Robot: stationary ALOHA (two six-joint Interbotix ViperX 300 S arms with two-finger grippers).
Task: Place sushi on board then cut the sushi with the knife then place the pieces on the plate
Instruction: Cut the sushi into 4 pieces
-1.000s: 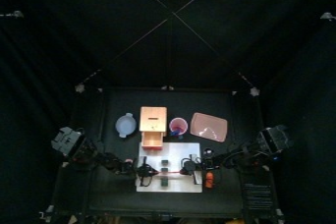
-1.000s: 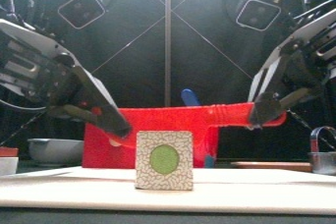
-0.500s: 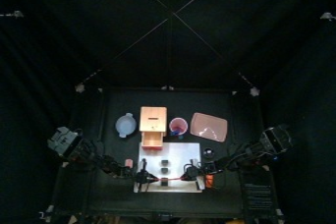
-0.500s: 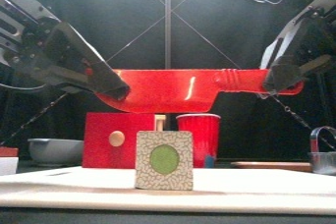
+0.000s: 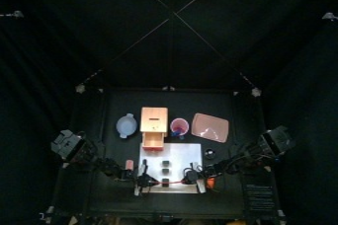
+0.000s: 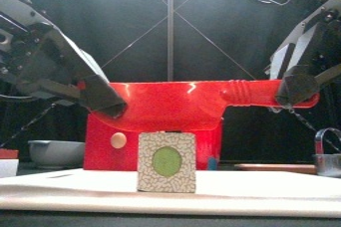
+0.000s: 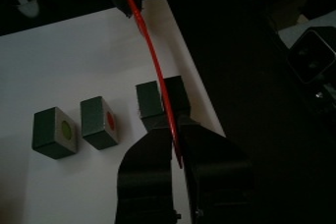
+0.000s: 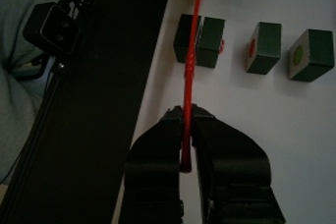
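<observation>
A red toy knife (image 6: 173, 100) hangs level above the white cutting board (image 6: 266, 186), broad side to the front. My left gripper (image 6: 114, 107) is shut on its blade end and my right gripper (image 6: 290, 94) is shut on its handle end. One sushi piece (image 6: 167, 162) stands on the board below and in front of the blade. In the left wrist view the knife (image 7: 151, 51) runs over two sushi pieces (image 7: 98, 125) set close together, with two more apart to the left. In the right wrist view the knife (image 8: 191, 51) passes beside a row of pieces (image 8: 266, 46). Both grippers (image 5: 145, 174) (image 5: 196, 174) hover over the board's (image 5: 172, 153) front half.
Behind the board stand a blue-grey bowl (image 5: 126, 124), the wooden box (image 5: 154, 126) with its red drawer front (image 6: 114, 143), a red cup (image 5: 180, 125) and the pink tray (image 5: 209, 125). The table's front edge lies just beyond the board.
Both grippers have carried the knife forward over the board, toward the front edge. It rose at first and now sits a little lower again.
</observation>
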